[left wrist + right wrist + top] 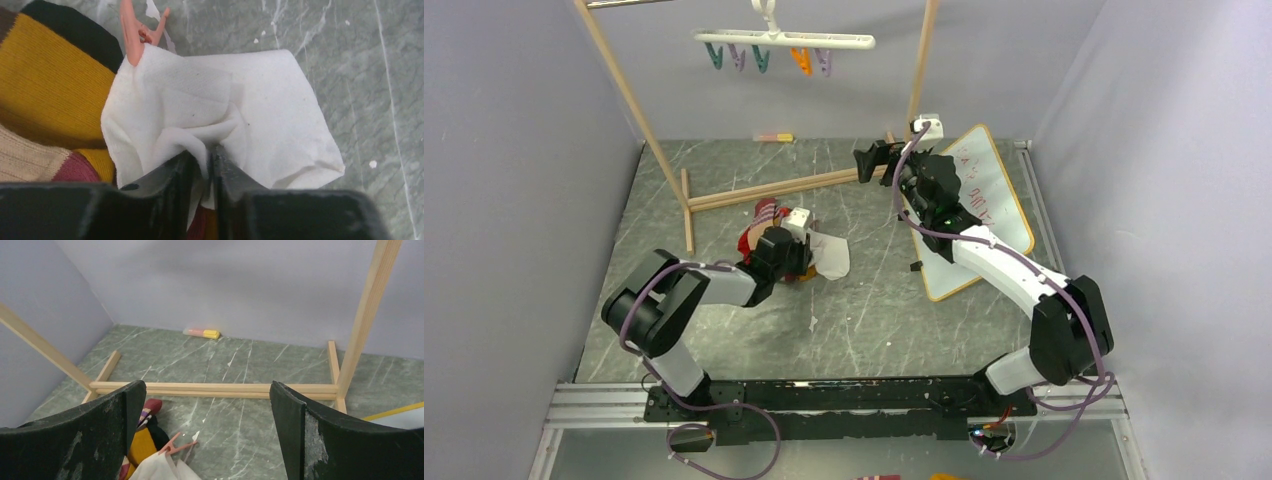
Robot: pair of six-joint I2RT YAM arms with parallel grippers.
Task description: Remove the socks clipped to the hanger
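Observation:
The white hanger [784, 38] hangs from the wooden rack at the top, its teal, purple and orange clips [801, 61] bare. Socks lie in a pile [764, 240] on the floor under it. My left gripper [209, 159] is shut on a white sock [235, 110], which lies over a mustard-yellow sock [50, 85] and a maroon-and-cream striped one [30, 160]. A loose orange clip [136, 35] is still pinched on the white sock. My right gripper [207, 405] is open and empty, raised above the floor near the rack's base; the pile [145, 440] shows at its lower left.
The wooden rack's base bar [774, 188] and posts [921, 65] stand around the pile. A whiteboard [984, 205] lies flat on the right. A pink-and-yellow eraser [774, 137] lies by the back wall. Grey walls close in on three sides.

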